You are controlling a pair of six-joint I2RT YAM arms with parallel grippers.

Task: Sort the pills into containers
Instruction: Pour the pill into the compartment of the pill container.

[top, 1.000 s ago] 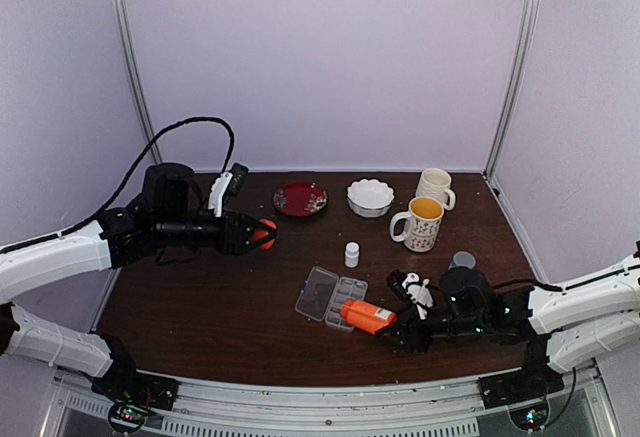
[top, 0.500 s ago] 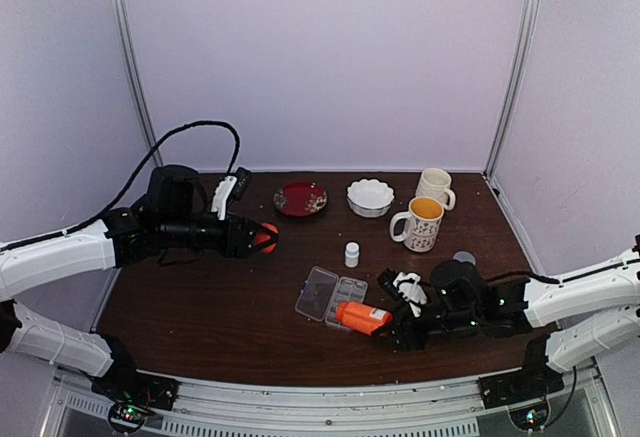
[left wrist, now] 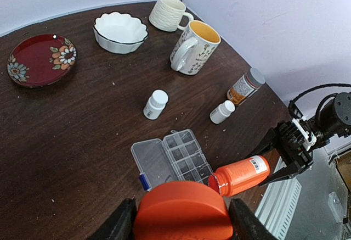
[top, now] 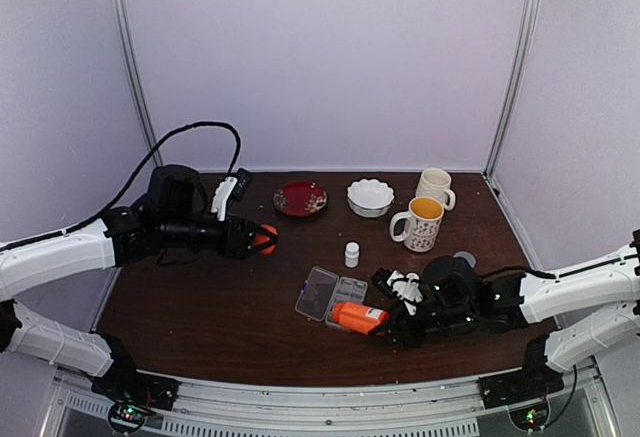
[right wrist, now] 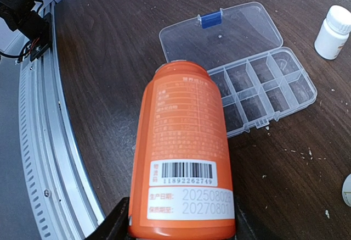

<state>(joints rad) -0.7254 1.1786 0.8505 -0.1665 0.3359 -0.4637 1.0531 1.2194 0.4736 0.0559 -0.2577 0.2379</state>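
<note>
Cells (right wrist: 263, 94) of the clear pill box (top: 332, 299) are lying open near the middle of the table (top: 220, 307), lid (right wrist: 230, 28) folded flat to their left. Right hand (left wrist: 277, 162) is pinching an orange bottle (right wrist: 184, 157) by its base, its mouth pointing at the box's near right corner. Left hand (top: 256, 238), hovering well to the left, is clamping the orange cap (left wrist: 184, 212)

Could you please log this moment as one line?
left pincer: holding orange cap | right pincer: holding uncapped orange bottle, mouth toward pill box | pill box: lid open
</note>
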